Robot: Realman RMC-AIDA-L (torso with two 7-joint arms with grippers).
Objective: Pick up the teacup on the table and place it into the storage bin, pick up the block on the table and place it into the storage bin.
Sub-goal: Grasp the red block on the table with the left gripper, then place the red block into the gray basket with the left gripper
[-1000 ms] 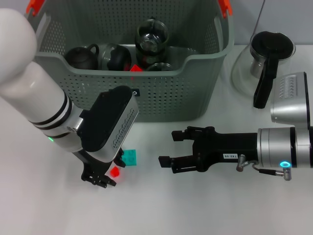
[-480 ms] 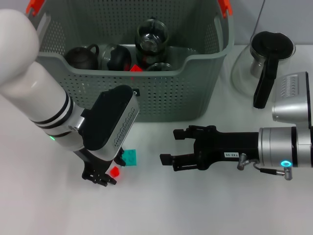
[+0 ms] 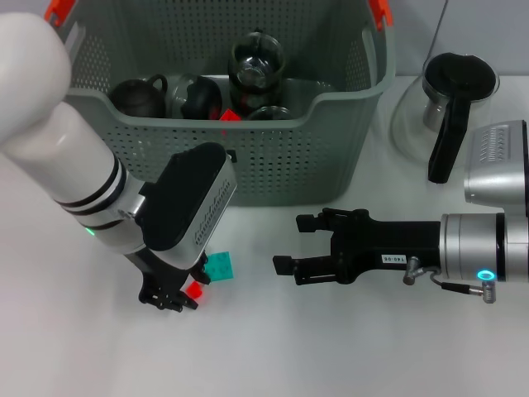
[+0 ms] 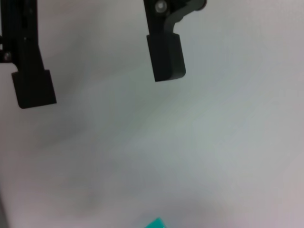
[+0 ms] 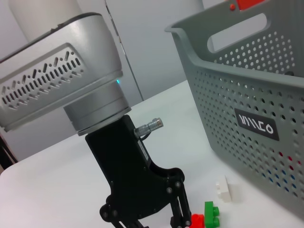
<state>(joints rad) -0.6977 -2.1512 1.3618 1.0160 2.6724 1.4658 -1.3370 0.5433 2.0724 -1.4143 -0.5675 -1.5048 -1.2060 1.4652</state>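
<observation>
The storage bin (image 3: 273, 165) stands at the back of the table (image 3: 347, 356) and holds dark teapots (image 3: 136, 98), a glass pot (image 3: 256, 59) and a small red piece (image 3: 230, 116). A red block (image 3: 195, 289) and a teal block (image 3: 220, 266) lie on the table in front of the bin. My left gripper (image 3: 169, 298) hangs low, right beside the red block. The right wrist view shows that gripper (image 5: 147, 213), the red block (image 5: 197, 221), a small green block (image 5: 211, 213) and a white block (image 5: 223, 188). My right gripper (image 3: 289, 245) is open and empty, to the right of the blocks; its fingers also show in the left wrist view (image 4: 166, 61).
A glass carafe (image 3: 450, 107) with a black lid and handle stands on the table at the right of the bin. The bin's front wall (image 5: 256, 123) with its black label rises close behind the blocks.
My right gripper has drawn back slightly to the right, still open. My left gripper has closed a little beside the red block. The blocks have turned slightly.
</observation>
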